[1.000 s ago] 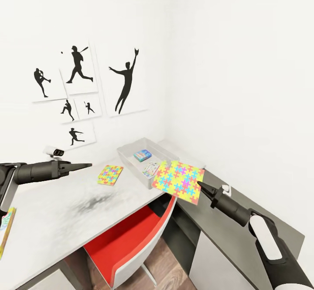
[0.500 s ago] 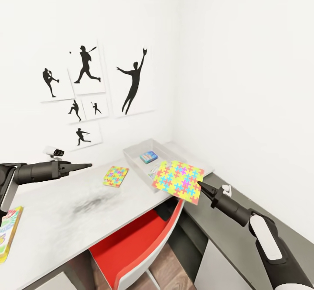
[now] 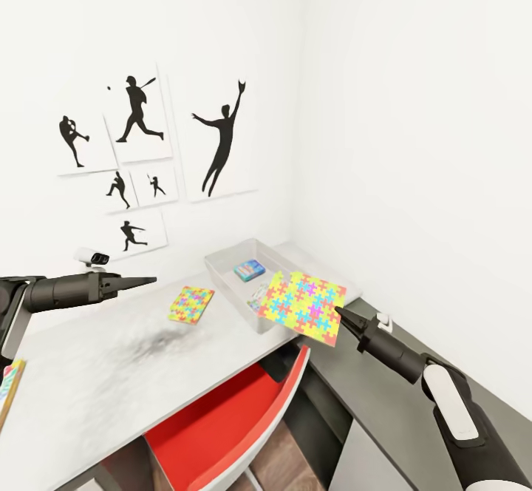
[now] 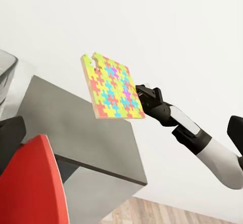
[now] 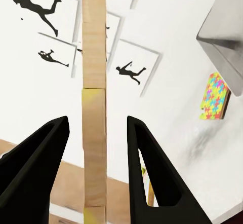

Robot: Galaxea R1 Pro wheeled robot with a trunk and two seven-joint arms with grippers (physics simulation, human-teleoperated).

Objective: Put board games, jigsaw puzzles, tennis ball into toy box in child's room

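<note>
While clamped edge-on, jigsaw puzzle (image 3: 302, 306) projects beyond right pincer (image 3: 340, 314).

wall pictures (image 3: 140, 158): black sports silhouettes only, no words or nos.
blue board game (image 3: 250, 269) in toy box (image 3: 222, 269): print too small/blurred to read.
jigsaw puzzles, held (image 3: 303, 306) + on table (image 3: 191, 305): coloured pieces, no lettering.
game box at table edge (image 3: 9, 395): mostly cut off, nothing legible.
</note>
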